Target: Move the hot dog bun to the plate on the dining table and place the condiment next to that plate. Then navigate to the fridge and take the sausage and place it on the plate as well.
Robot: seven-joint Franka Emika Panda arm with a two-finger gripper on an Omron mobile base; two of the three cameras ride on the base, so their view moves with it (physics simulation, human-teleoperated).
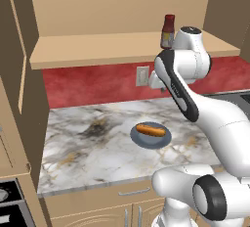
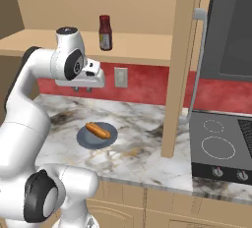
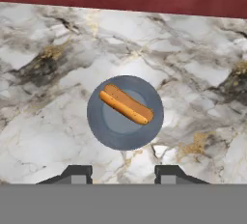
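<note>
On the left we see the marble desk (image 1: 88, 143) with its dark veins, bare here, and our arm (image 2: 29, 119) rising over it. Our fingers (image 3: 123, 172) hang high above the desk and point down; the two dark tips stand apart with free space between them, and they hold nothing. In the hand view, straight below the gap of the fingers and a little ahead of them, lies the small dark blue-grey plate (image 3: 103, 131), flat on the desk. The hot dog bun (image 3: 126, 104) rests on this plate, lying diagonal across its middle, well apart from the fingertips. Behind the plate, past the fingers, runs the red back wall (image 1: 88, 81) with a pale wall socket (image 2: 120, 77). Higher than the fingers, on the wooden shelf (image 1: 97, 50), the condiment (image 2: 105, 32) stands upright, beside the top of the arm in both base views. More to the right a wooden post (image 2: 179, 74) stands on the desk, and to the right of it the dark cooktop (image 2: 221, 146) with its round rings, far from the fingers.
</note>
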